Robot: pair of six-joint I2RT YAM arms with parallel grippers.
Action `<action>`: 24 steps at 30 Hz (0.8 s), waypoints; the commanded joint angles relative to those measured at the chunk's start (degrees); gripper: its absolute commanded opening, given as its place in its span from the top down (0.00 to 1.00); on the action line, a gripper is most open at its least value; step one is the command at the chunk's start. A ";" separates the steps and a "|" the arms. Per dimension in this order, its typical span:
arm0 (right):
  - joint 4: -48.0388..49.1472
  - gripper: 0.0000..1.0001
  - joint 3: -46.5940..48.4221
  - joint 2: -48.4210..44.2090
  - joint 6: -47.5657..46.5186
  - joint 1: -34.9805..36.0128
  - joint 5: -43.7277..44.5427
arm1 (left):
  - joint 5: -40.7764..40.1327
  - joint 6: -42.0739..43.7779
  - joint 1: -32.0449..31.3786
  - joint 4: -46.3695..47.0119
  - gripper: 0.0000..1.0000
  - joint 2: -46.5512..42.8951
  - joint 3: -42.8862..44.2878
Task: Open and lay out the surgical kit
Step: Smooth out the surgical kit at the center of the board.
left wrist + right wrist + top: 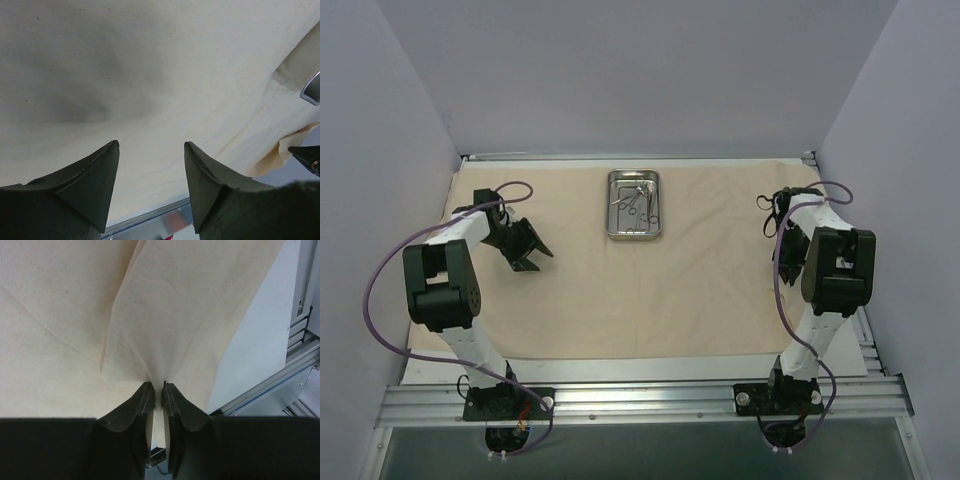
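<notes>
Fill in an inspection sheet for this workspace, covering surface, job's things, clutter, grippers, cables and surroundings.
Surface: table mostly covered by the cloth.
Job's things: cloth spread open, creased where the right arm pinches it; steel tray on it at the far middle, instruments inside the tray.
Clutter: nothing seen.
Grippers: left gripper open, holding nothing, over the cloth; right gripper fingers shut on a pinched fold of cloth.
Cables: purple cables loop off both arms, clear of the tray.
Surroundings: plain walls; metal rail at the near edge.
</notes>
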 commanded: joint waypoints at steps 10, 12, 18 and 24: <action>-2.17 1.00 -1.98 -11.62 1.65 -16.30 6.18 | 4.62 0.40 0.11 4.71 0.37 -1.01 -0.75; -0.69 1.00 -3.21 -15.13 0.77 -21.15 4.60 | 5.33 0.14 0.20 5.41 0.37 -1.01 -1.10; -2.78 0.49 -2.16 -19.89 1.47 -28.29 5.19 | 6.56 -0.04 0.64 6.47 0.36 -1.10 -2.25; -3.58 0.20 0.39 -22.61 0.77 -24.72 4.07 | 6.74 0.31 1.96 6.55 0.36 -1.63 -3.04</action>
